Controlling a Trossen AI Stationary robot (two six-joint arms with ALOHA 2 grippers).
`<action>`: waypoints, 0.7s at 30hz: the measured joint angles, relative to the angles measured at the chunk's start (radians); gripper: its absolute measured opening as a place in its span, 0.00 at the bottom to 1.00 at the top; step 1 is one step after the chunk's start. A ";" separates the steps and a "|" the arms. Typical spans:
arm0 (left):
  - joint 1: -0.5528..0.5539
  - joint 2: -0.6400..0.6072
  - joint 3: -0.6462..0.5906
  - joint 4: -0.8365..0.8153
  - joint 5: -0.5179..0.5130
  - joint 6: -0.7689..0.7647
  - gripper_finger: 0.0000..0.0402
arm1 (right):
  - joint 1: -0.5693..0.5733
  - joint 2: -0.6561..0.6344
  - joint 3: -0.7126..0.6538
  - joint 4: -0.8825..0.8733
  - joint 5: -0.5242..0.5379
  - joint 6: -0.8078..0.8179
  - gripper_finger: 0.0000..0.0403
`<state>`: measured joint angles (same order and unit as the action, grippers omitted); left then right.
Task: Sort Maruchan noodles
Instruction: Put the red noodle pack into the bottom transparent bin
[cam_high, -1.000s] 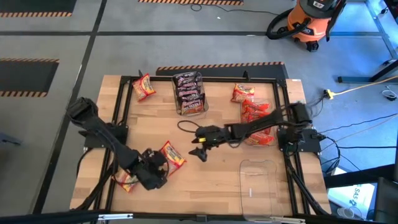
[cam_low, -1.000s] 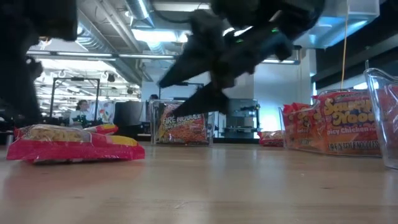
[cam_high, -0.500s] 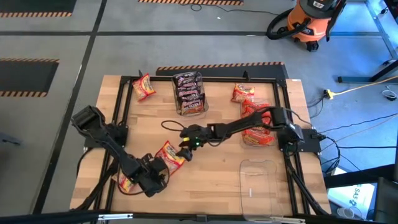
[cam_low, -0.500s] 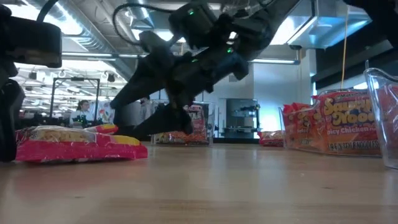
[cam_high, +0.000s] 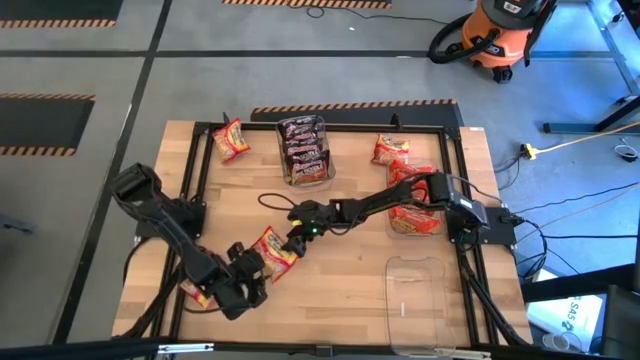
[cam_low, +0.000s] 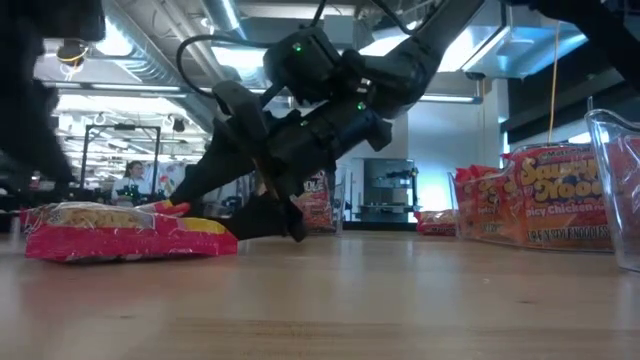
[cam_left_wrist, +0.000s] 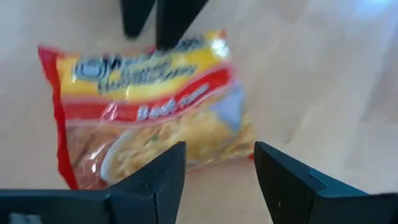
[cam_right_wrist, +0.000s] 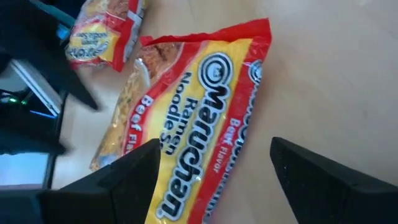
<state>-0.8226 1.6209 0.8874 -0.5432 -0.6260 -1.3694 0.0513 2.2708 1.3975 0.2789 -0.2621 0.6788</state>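
High view: our right gripper (cam_high: 293, 243) has swung down over the beef Maruchan packet (cam_high: 277, 250), fingers spread wide, empty; we're set to grab.

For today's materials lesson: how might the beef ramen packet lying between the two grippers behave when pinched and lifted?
The beef ramen packet lies flat with a glossy, crinkled wrapper, so it is probably slippery to open fingers. It looks thin and small, likely light. The noodle block inside probably keeps it fairly stiff, though hard squeezing could crack it.
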 joint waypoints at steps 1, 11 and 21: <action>0.002 0.013 -0.009 0.000 0.012 -0.010 0.46 | 0.000 0.002 -0.001 0.015 -0.009 0.006 0.75; -0.003 0.085 -0.020 0.008 0.034 -0.011 0.46 | 0.001 0.007 -0.001 0.039 -0.033 0.054 0.75; -0.002 0.144 -0.020 0.012 0.025 -0.008 0.46 | 0.001 0.022 0.003 0.047 0.015 0.110 0.75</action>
<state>-0.8250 1.7654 0.8673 -0.5313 -0.6013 -1.3777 0.0525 2.2927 1.4000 0.3258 -0.2476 0.7885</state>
